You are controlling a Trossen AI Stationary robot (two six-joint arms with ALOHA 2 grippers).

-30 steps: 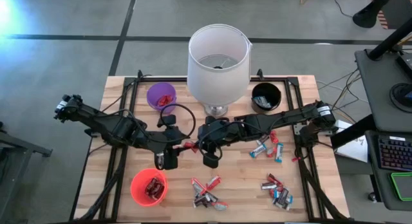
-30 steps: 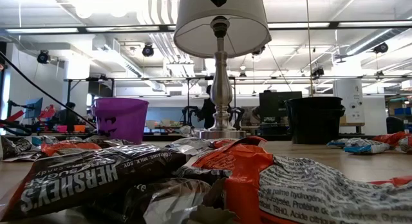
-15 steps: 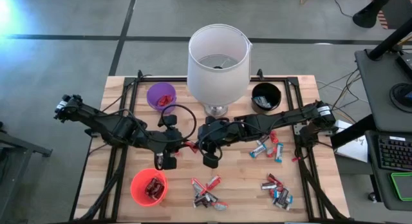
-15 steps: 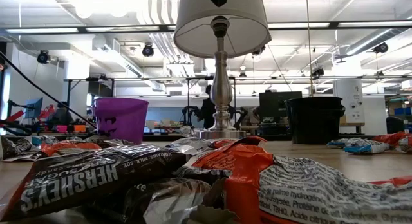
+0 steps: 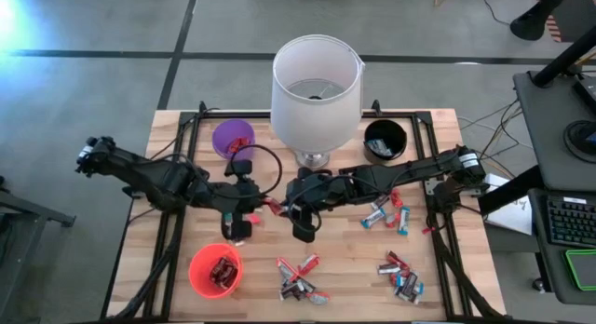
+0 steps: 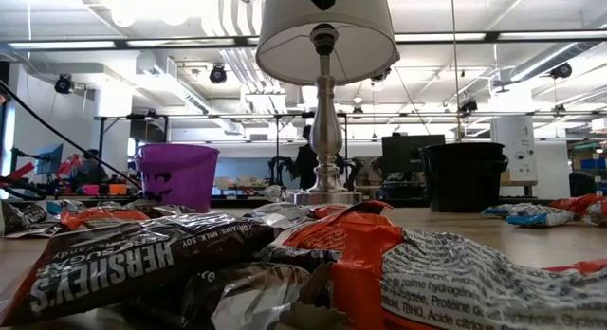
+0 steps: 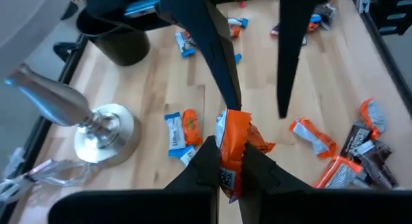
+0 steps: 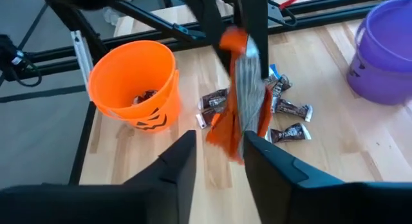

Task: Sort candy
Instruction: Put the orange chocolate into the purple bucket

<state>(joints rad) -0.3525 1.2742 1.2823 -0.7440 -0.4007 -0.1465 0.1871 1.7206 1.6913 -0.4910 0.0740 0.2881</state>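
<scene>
An orange-and-silver candy [image 7: 233, 139] hangs in the air over the table's middle, between my two grippers. My left gripper [image 7: 230, 167] is shut on it. My right gripper [image 8: 219, 153] is open, and the candy's free end [image 8: 226, 137] hangs in the gap between its fingers. In the high view the candy [image 5: 272, 209] shows as a red speck in front of the lamp. More candy lies in loose heaps at the near middle [image 5: 300, 277], near right [image 5: 400, 276] and right [image 5: 386, 212]. My left gripper pinches one end of the candy's wrapper [image 7: 229, 161] between its two fingers. The fingers slant down from the table's left side. The candy is lifted clear of the table and sticks out past the fingertips toward my right gripper. My right gripper: one finger [image 7: 222, 82] ends right at the candy's far end; whether it touches, I cannot tell.
A white-shaded lamp [image 5: 317, 91] stands at the far middle, its metal base [image 7: 103, 130] close by the grippers. A purple cup [image 5: 233, 138] is far left, a black cup [image 5: 384, 140] far right, and an orange cup [image 5: 216, 270] holding candy near left.
My left gripper has shut on the candy and rolled a little; my right gripper's fingers have parted. The candy has stayed in the air between the two.
</scene>
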